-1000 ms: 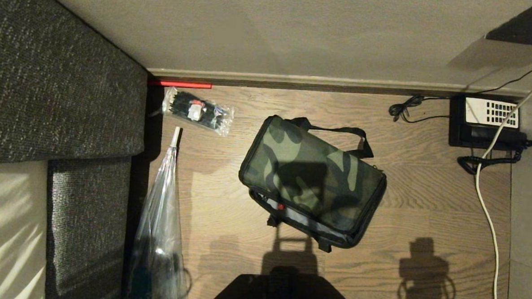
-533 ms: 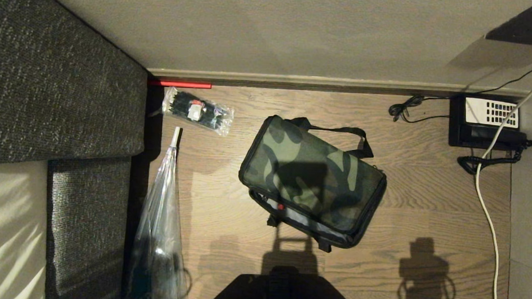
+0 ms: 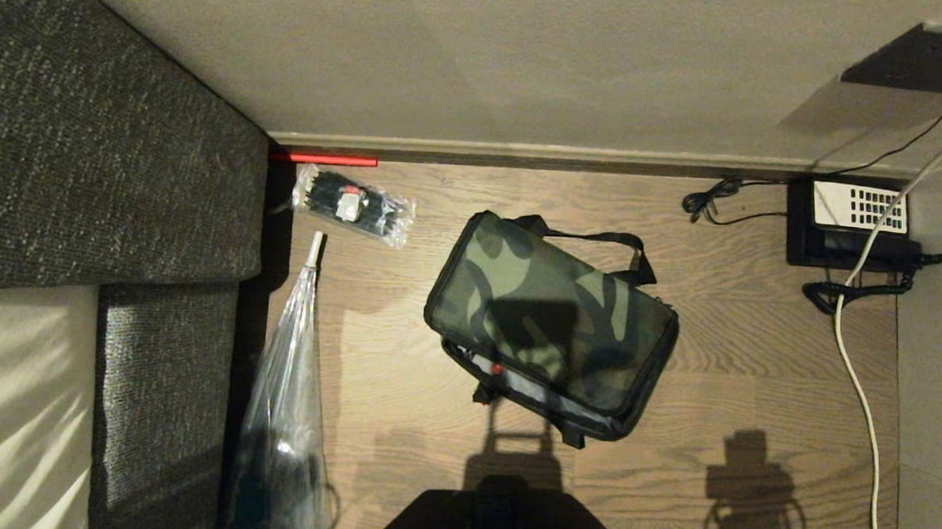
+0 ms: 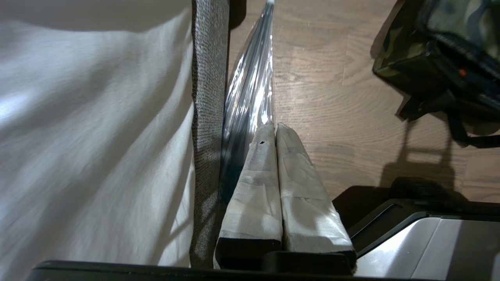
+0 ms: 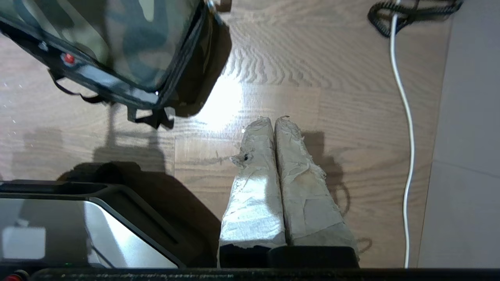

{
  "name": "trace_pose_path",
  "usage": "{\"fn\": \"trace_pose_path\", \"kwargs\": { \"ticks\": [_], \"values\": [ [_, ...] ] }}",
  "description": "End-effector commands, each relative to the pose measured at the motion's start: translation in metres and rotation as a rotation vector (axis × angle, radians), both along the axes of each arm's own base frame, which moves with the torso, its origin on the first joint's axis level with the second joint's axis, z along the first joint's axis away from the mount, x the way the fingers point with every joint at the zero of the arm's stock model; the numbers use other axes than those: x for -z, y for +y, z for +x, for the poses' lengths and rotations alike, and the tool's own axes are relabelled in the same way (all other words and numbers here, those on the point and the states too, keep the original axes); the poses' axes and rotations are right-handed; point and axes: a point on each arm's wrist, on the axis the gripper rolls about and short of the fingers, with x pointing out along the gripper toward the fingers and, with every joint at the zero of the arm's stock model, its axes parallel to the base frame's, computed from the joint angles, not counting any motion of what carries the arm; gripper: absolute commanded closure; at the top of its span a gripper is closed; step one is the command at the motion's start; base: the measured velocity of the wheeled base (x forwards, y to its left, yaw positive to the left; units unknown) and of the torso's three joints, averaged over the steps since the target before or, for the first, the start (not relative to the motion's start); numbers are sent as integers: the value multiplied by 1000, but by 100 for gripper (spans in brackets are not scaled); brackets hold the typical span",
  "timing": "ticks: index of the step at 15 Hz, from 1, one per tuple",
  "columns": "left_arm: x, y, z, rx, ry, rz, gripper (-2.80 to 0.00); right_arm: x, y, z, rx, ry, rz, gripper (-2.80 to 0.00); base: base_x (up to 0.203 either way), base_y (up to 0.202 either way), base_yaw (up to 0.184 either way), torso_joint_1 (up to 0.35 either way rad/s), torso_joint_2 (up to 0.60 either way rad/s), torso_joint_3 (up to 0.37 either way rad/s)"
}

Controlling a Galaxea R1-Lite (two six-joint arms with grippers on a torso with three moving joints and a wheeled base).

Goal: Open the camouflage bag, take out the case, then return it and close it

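Note:
The camouflage bag [image 3: 552,320] lies closed on the wooden floor in the middle of the head view, turned at an angle, its black strap [image 3: 599,238] at the far side. A small red dot [image 3: 497,369] shows on its near side. The case is hidden. Neither arm appears in the head view. My left gripper [image 4: 274,125] is shut and empty, hanging above the floor to the left of the bag [image 4: 437,50]. My right gripper [image 5: 272,120] is shut and empty, above bare floor to the right of the bag [image 5: 129,43].
A dark sofa [image 3: 110,161] fills the left side. Beside it lie a folded clear umbrella [image 3: 286,399] and a clear packet of black ties [image 3: 353,205]. A black phone with a white keypad [image 3: 850,221] and a white cable [image 3: 863,393] are at the right. The wall runs behind.
The whole head view has shifted slightly, with the floor things sitting a little lower and smaller: the camera moved. The bag and both grippers have not moved.

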Motion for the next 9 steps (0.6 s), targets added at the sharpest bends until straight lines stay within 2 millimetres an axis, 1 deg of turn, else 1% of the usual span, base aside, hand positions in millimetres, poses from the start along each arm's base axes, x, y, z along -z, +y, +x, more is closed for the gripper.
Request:
{"fn": "trace_pose_path", "kwargs": {
  "ticks": [1, 9],
  "values": [
    [0, 0, 0, -1, 0, 0, 0, 0, 0, 0, -1, 1, -2, 0, 0, 0, 0, 3, 2, 191],
    [0, 0, 0, -1, 2, -1, 0, 0, 0, 0, -1, 1, 0, 0, 0, 0, 0, 1, 3, 204]
  ]
}}
